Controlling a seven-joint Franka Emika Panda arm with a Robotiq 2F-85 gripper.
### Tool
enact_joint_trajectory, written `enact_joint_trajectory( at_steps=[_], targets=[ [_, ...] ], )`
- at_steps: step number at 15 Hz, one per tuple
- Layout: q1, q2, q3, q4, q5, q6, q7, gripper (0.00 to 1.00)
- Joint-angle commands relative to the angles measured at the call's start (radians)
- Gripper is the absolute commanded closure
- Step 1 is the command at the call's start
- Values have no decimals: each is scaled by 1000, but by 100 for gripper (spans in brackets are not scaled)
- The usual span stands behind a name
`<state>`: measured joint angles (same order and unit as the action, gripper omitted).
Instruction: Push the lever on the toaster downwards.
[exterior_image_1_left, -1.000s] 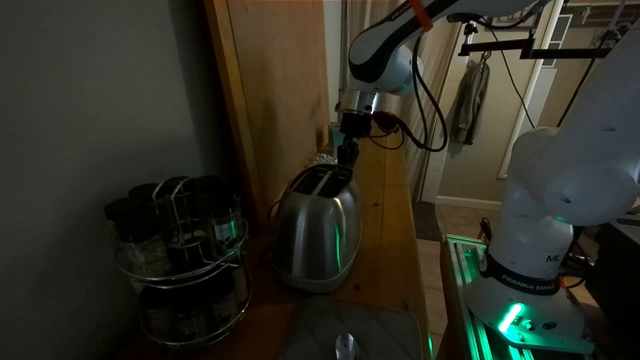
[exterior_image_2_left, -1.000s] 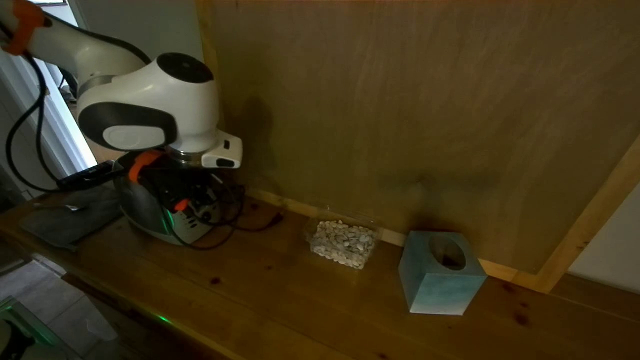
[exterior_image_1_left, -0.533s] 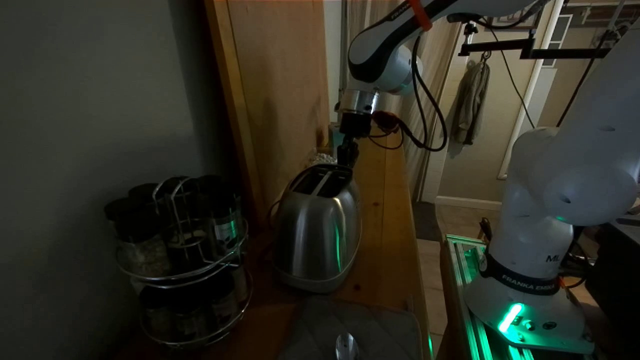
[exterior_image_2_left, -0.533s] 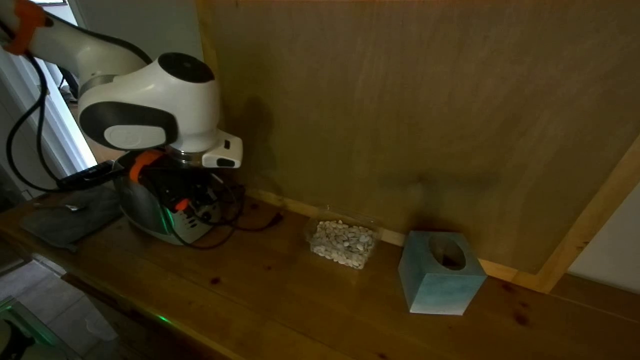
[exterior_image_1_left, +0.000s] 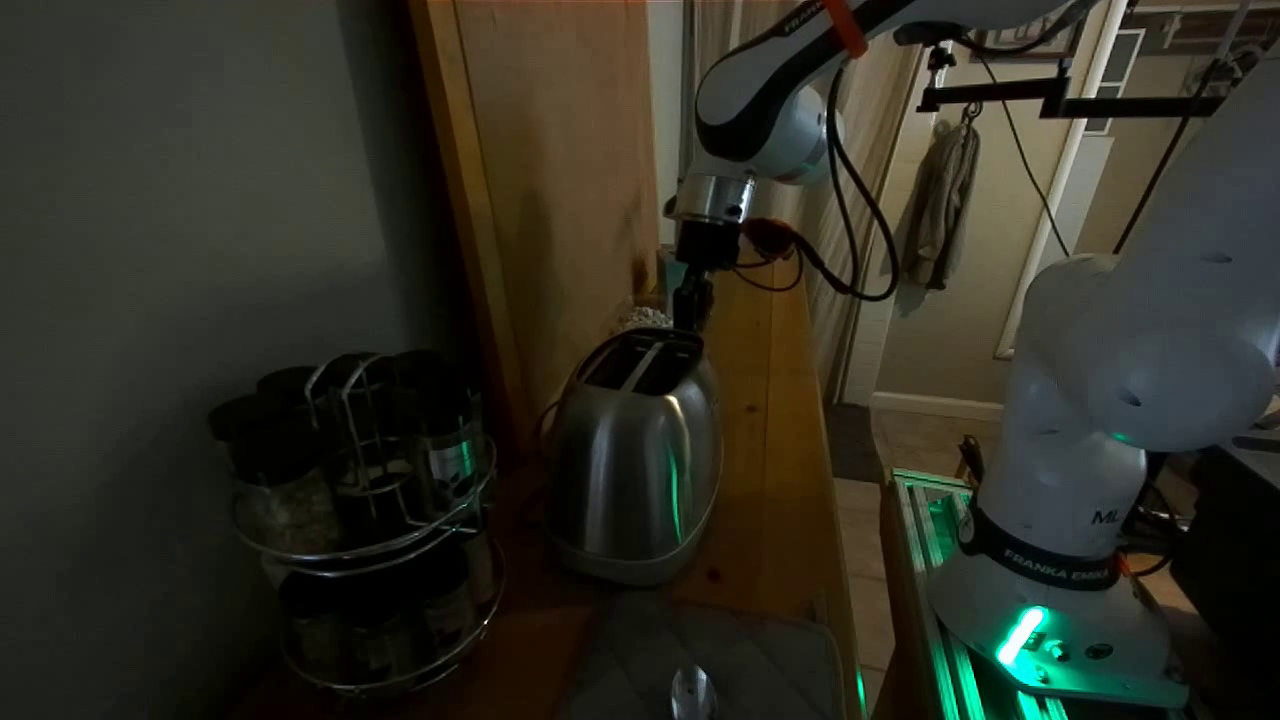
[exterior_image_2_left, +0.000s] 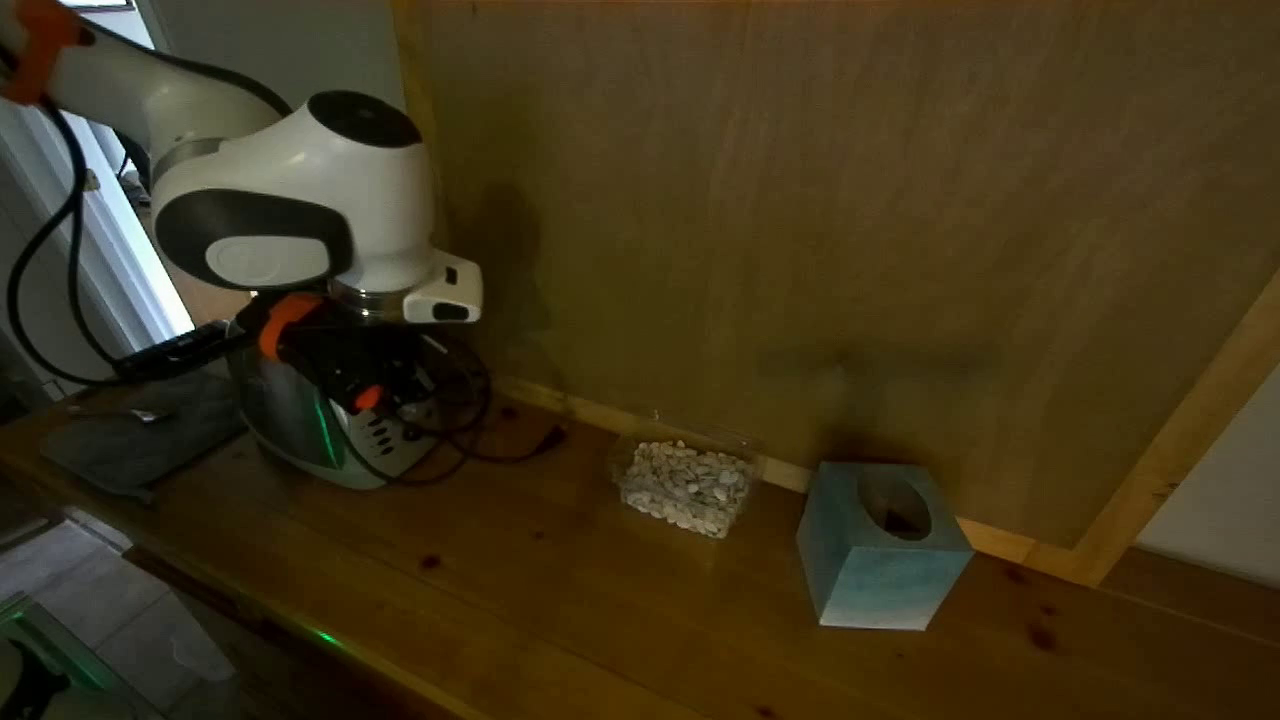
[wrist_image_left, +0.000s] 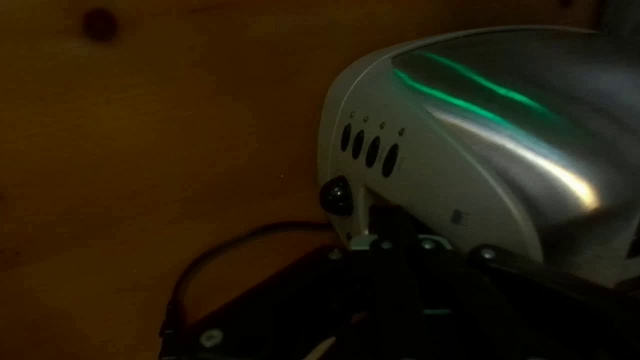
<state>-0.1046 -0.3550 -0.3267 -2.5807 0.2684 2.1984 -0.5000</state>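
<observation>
The shiny steel toaster (exterior_image_1_left: 630, 470) stands upright on the wooden counter. It is partly hidden by the arm in an exterior view (exterior_image_2_left: 285, 415). My gripper (exterior_image_1_left: 692, 315) is at the toaster's far narrow end, near the top edge. In the wrist view the fingers (wrist_image_left: 392, 215) are together, pointing at a dark recess in the pale end panel of the toaster (wrist_image_left: 430, 180). The lever cannot be made out; it is hidden by or merges with the dark fingers. I cannot tell whether they touch it. A black round knob (wrist_image_left: 337, 195) and several dark oval buttons (wrist_image_left: 372, 151) show beside them.
A wire rack of black-lidded jars (exterior_image_1_left: 360, 520) stands near the toaster. A grey mat (exterior_image_1_left: 640, 650) with a spoon (exterior_image_1_left: 692, 692) lies before it. A box of pale pebbles (exterior_image_2_left: 690, 485), a teal box (exterior_image_2_left: 880, 560) and a black cord (exterior_image_2_left: 510, 458) are along the wooden panel (exterior_image_2_left: 800, 250).
My arm and gripper have risen slightly within the last half second, showing more of the toaster's buttons. The toaster has not visibly moved.
</observation>
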Motion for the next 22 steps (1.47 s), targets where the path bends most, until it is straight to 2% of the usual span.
enact_joint_trajectory(
  at_steps=[1, 18, 19, 20, 22],
  targets=[
    [-3, -15, 25, 8, -28, 0, -1, 100],
    [4, -89, 80, 66, -129, 7, 26, 100],
    [4, -93, 82, 70, -130, 4, 31, 74],
    [5, -97, 84, 73, -129, -1, 34, 72],
    [3, -106, 92, 77, -130, -14, 58, 59]
  ],
)
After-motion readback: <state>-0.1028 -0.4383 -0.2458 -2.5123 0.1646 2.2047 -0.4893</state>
